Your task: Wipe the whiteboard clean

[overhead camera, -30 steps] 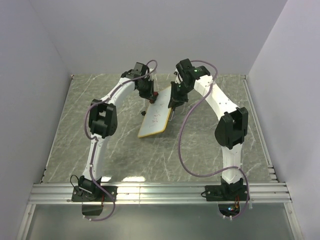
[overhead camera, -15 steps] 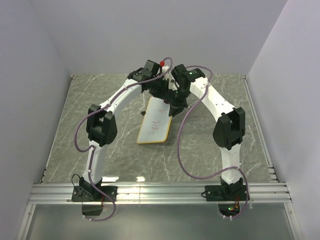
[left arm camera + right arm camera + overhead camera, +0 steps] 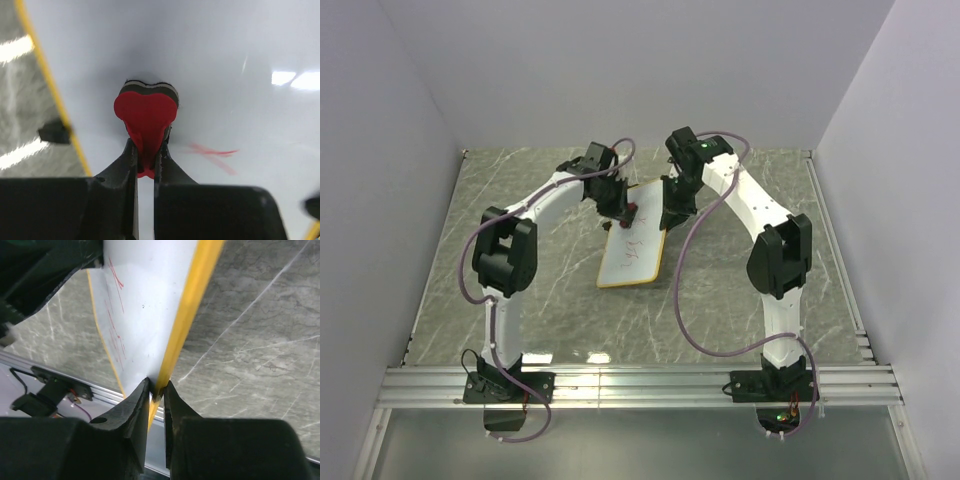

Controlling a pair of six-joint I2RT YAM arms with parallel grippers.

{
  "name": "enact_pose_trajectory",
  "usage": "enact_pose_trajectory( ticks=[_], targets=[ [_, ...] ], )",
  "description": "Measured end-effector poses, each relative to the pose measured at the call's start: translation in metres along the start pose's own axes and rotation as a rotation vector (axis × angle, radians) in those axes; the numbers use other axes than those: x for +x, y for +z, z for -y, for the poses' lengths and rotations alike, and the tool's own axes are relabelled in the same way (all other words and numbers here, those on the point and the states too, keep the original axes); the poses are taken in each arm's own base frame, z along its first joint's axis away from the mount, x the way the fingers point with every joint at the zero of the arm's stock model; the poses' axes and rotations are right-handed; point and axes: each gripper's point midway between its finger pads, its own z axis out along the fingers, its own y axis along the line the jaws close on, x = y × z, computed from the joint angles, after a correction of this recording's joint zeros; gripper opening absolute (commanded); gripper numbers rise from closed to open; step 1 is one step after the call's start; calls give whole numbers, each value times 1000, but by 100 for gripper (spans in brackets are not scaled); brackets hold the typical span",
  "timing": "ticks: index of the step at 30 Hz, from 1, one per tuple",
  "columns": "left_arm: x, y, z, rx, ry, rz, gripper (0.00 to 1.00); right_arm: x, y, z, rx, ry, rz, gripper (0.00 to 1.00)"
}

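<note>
The whiteboard (image 3: 633,255), white with a yellow frame and faint red scribbles, lies tilted at the table's middle, its far end raised. My right gripper (image 3: 156,392) is shut on its yellow frame edge (image 3: 187,322) partway along the right side. My left gripper (image 3: 146,157) is shut on the red-and-black eraser (image 3: 146,112), pressed against the white surface (image 3: 225,65) at the board's far part (image 3: 628,212). A red stroke (image 3: 212,151) lies just right of the eraser. Red scribbles (image 3: 116,325) show in the right wrist view.
The grey marble table (image 3: 520,290) is boxed in by white walls at left, back and right. An aluminium rail (image 3: 640,385) runs along the near edge with both arm bases on it. Purple cables loop from both arms.
My left gripper has moved with the eraser across the board's far part. The board has shifted slightly; the right gripper keeps its hold on the frame.
</note>
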Motion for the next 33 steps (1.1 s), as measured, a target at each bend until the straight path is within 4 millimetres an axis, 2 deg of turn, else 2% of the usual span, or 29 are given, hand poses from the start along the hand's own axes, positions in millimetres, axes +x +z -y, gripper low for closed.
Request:
enact_pose_trajectory(
  ticks=[3, 8, 16, 19, 24, 25, 33],
  targets=[
    [21, 0, -19, -34, -56, -36, 0, -3, -1, 1, -6, 23, 7, 0],
    [30, -6, -17, -49, -54, -34, 0, -5, -1, -2, -16, 44, 12, 0],
    [36, -12, 11, -12, -30, -60, 0, -4, 4, 6, -10, 74, 6, 0],
    [33, -19, 35, 34, -23, -77, 0, -4, 4, 4, -19, 79, 12, 0],
    [22, -32, 87, 130, 43, -73, 0, -8, 4, 1, -33, 82, 25, 0],
    [21, -33, 92, 134, 54, -70, 0, -9, 5, 1, -36, 80, 29, 0],
    [29, -27, 80, 113, 39, -79, 0, -8, 8, 2, -34, 88, 25, 0]
  ],
)
